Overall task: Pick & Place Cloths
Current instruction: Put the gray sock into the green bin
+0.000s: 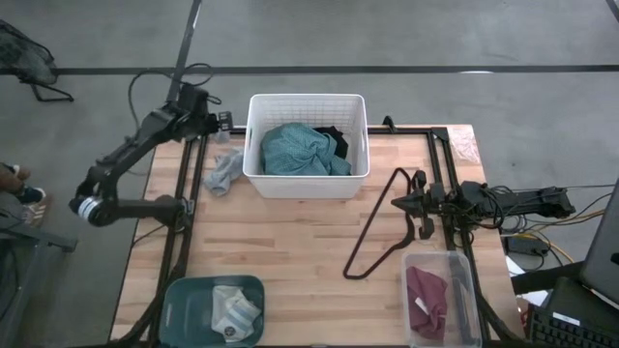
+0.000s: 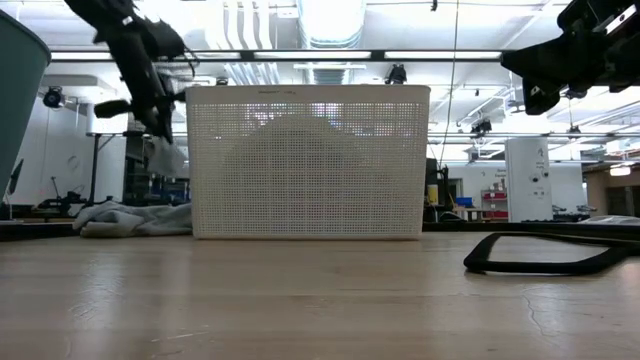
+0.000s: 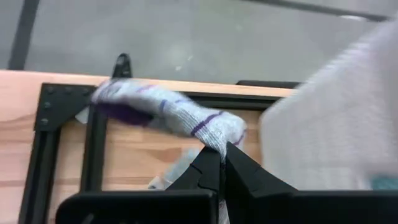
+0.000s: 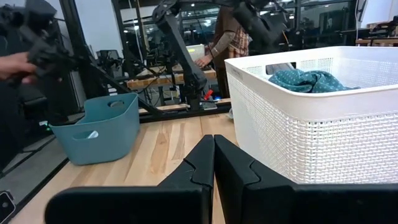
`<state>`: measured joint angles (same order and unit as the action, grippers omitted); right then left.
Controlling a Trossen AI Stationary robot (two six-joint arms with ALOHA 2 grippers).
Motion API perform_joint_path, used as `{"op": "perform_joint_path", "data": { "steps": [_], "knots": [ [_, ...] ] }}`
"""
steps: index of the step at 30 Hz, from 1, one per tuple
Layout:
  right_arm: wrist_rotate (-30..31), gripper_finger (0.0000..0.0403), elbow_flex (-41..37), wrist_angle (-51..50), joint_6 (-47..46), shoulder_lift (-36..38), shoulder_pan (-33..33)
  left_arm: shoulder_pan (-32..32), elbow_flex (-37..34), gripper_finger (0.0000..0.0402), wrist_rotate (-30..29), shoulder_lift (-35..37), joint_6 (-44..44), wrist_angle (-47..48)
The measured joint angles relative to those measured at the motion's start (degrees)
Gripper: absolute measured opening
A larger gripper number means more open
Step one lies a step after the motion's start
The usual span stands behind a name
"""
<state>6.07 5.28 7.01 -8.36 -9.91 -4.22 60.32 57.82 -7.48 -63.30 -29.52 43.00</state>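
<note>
The table point(image 1: 290, 242) spreads under me, pale wood with a black frame along both sides. At its far middle sits the white basket point(image 1: 308, 145), and in it lie the teal cloth point(image 1: 302, 150), heaped and filling most of the floor, and a black garment point(image 1: 332, 138) tucked at the far right corner. Near the front left edge stands the teal bin point(image 1: 213, 309) with a white rag point(image 1: 235, 307) crumpled inside; at the front right the clear bin point(image 1: 440, 298) holds the maroon cloth point(image 1: 426, 302), lying lengthwise front to back. The wire hanger point(image 1: 382, 224) lies flat between basket and clear bin, its long side slanting from far right to near left. My left gripper point(image 3: 222, 149) is over the far left of the table, just beside the basket's left wall, fingers pressed together on a white cloth with purple stripes. The grey rag lies loose on the table; from above it runs roughly front to back along the basket's side, its near end bunched on the wood. My right gripper point(image 4: 214, 146) waits above the right edge near the hanger's hook, fingers pressed together on nothing, pointing toward the basket.
</note>
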Motion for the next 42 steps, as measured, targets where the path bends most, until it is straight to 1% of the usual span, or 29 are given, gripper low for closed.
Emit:
{"op": "perform_joint_path", "data": {
  "steps": [9,18,25,34,42],
  "knots": [
    [0.0,0.0008,0.0,0.0,0.0,0.0,0.0,-4.2,0.0,0.0006,1.6,10.8,0.0,0.6],
    [0.0,0.0008,0.0,0.0,0.0,0.0,0.0,-11.2,0.0,0.0005,1.8,17.4,-0.3,0.4],
    [0.0,0.0008,0.0,0.0,0.0,0.0,0.0,-18.4,0.0,0.0005,1.6,19.5,-0.4,-2.0],
    [0.0,0.0008,0.0,0.0,0.0,0.0,0.0,-26.4,0.0,0.0005,1.4,19.5,-0.5,-7.6],
    [0.0,0.0008,0.0,0.0,0.0,0.0,0.0,-32.7,0.0,0.0006,1.8,19.6,-0.1,-8.4]
  ]
}}
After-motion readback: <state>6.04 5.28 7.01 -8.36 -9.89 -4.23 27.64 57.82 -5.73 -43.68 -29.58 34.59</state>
